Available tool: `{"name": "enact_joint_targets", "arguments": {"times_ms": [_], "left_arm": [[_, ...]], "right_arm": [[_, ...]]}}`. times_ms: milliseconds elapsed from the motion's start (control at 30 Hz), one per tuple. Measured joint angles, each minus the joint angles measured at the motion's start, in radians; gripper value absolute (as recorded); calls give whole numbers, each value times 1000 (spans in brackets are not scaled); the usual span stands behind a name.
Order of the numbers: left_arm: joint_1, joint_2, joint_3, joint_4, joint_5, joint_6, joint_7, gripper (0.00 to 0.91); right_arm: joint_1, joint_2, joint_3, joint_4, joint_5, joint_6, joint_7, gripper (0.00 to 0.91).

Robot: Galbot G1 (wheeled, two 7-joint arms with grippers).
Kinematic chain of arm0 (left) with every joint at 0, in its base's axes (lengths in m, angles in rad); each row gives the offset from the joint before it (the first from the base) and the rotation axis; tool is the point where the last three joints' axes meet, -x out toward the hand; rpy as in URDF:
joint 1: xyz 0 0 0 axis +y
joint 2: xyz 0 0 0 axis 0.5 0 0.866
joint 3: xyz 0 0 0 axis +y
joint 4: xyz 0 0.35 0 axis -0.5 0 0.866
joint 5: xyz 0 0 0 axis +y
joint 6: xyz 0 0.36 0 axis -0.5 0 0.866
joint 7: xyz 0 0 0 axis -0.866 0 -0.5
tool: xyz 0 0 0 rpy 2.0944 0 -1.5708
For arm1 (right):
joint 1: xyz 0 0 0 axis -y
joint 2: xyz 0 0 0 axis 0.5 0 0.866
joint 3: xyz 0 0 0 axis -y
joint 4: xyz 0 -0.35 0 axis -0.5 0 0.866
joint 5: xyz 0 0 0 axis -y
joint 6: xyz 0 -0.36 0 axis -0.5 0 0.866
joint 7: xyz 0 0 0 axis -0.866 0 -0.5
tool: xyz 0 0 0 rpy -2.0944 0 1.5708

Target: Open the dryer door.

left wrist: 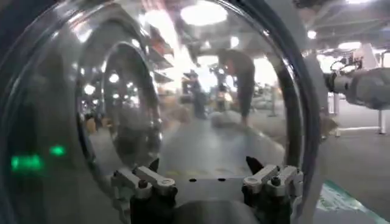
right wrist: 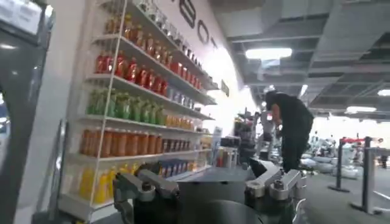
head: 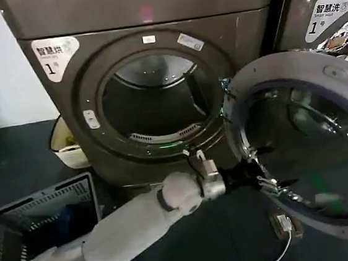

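Observation:
The dark grey dryer (head: 150,21) stands in front of me with its round drum opening (head: 155,98) uncovered. Its dryer door (head: 292,68) is swung out to the right, the glass bowl facing me. My left arm reaches across from the lower left, and my left gripper (head: 263,180) is at the door's near lower edge. In the left wrist view the door glass (left wrist: 183,91) sits close ahead, and my left gripper (left wrist: 203,164) is open with nothing between its fingers. My right gripper (right wrist: 198,173) is open and empty, pointing away at a room.
A grey laundry basket (head: 41,225) with dark clothes sits at the lower left. A white tub (head: 63,142) stands beside the dryer. A second machine (head: 329,8) is at the upper right. A small device with a cable (head: 283,225) lies on the floor. Shelves of drinks (right wrist: 134,103) face the right wrist.

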Motion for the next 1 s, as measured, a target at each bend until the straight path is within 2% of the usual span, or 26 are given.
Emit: {"name": "enact_joint_targets", "arguments": {"times_ms": [733, 1000], "left_arm": [[-44, -133, 18, 140, 9, -9, -3, 907], [-56, -176, 27, 179, 13, -12, -7, 907]], "right_arm": [[-28, -24, 87, -32, 4, 0, 0, 907], [-41, -37, 123, -44, 28, 3, 4, 907]]}}
